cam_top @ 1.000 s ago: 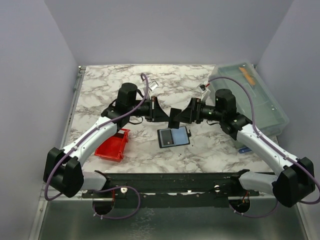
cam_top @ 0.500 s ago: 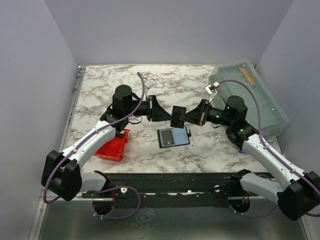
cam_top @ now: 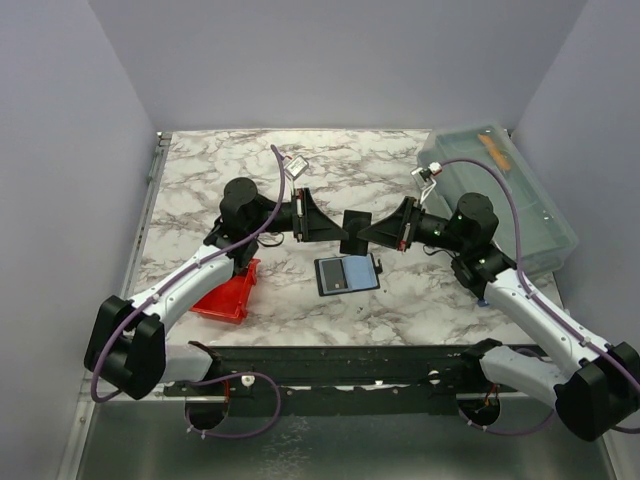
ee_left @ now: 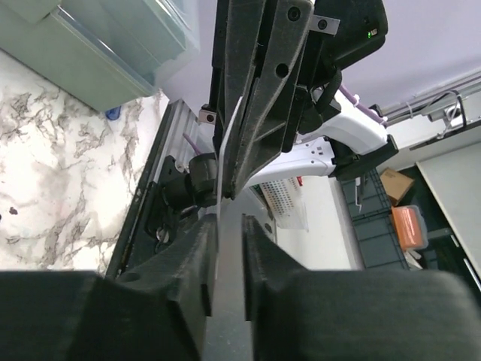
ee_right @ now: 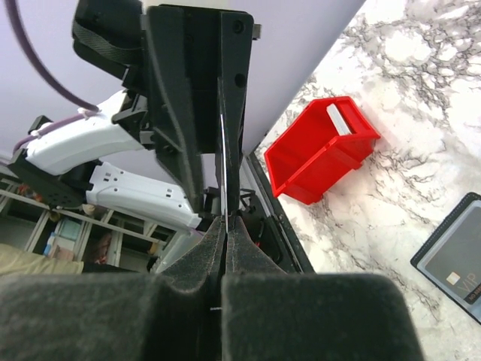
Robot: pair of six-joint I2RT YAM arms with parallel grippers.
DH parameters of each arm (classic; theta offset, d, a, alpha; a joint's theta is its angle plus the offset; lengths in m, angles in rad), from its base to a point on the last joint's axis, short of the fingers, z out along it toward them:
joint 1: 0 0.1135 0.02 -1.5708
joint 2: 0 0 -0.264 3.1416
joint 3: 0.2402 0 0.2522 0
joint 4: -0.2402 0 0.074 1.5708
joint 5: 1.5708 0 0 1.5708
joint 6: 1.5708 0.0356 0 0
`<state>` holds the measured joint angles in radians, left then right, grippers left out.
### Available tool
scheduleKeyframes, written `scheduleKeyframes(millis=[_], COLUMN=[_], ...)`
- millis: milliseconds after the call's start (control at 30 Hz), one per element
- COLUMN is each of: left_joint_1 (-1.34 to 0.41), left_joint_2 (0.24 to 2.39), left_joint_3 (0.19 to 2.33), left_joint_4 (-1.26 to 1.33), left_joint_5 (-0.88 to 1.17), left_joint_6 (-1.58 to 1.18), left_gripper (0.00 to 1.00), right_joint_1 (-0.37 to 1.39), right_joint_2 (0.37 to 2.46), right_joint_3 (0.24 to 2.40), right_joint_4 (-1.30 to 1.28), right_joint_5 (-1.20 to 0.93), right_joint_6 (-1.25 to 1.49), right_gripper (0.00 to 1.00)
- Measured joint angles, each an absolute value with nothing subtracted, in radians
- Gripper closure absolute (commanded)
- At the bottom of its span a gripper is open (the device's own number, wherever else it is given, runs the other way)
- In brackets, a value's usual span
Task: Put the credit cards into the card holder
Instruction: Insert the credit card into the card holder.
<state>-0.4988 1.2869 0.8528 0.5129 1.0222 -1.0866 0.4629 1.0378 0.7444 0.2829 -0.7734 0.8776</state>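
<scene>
A dark credit card (cam_top: 356,231) hangs edge-up in the air between the two grippers over the middle of the table. My right gripper (cam_top: 369,235) is shut on its right edge; in the right wrist view the card (ee_right: 223,169) is a thin pale line pinched between the pads (ee_right: 225,222). My left gripper (cam_top: 336,232) faces it, jaws a narrow gap apart around the card's other edge (ee_left: 224,226). Below them the black card holder (cam_top: 347,274) lies open on the table with a light blue card on it, also visible as the holder (ee_right: 454,258) in the right wrist view.
A small red tray (cam_top: 228,292) sits at the front left under the left arm, with a pale strip in it (ee_right: 340,120). A large translucent lidded box (cam_top: 505,195) stands along the right edge behind the right arm.
My right gripper went from open to shut on the card. The left jaws, shut on the card before, have parted slightly. Both wrists shifted outward a little.
</scene>
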Motion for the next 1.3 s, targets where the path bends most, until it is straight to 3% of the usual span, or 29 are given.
scheduleKeyframes(millis=[67,133,267,333,533,700,800,1300], left_joint_1=[-0.499,-0.498,-0.498,-0.490,-0.469,-0.456,-0.461,-0.465], left_joint_2=[1.292,1.295,1.306,1.313,1.366,1.463,1.518,1.710], left_joint_3=[0.843,0.833,0.826,0.829,0.907,0.902,0.881,0.875], left_joint_4=[0.543,0.558,0.574,0.529,0.119,-0.085,-0.144,-0.147], left_joint_5=[1.024,1.024,1.021,1.003,0.850,0.746,0.714,0.731], left_joint_6=[-1.110,-1.124,-1.139,-1.121,-0.921,-0.852,-0.831,-0.805], left_gripper=[0.98,1.00,1.00,1.00,1.00,1.00,1.00,1.00], right_joint_1=[0.463,0.463,0.463,0.464,0.471,0.564,0.597,0.600], right_joint_2=[1.038,1.038,1.040,1.042,1.160,1.331,1.411,1.597], right_joint_3=[0.744,0.744,0.770,0.810,0.900,0.904,0.909,0.920], right_joint_4=[0.292,0.294,0.196,0.070,-0.213,-0.342,-0.367,-0.381], right_joint_5=[-0.777,-0.780,-0.743,-0.654,-0.411,-0.265,-0.216,-0.043], right_joint_6=[0.881,0.882,0.826,0.758,0.585,0.544,0.539,0.508], right_gripper=[1.00,0.96,0.49,0.41,0.36,0.38,0.43,0.51])
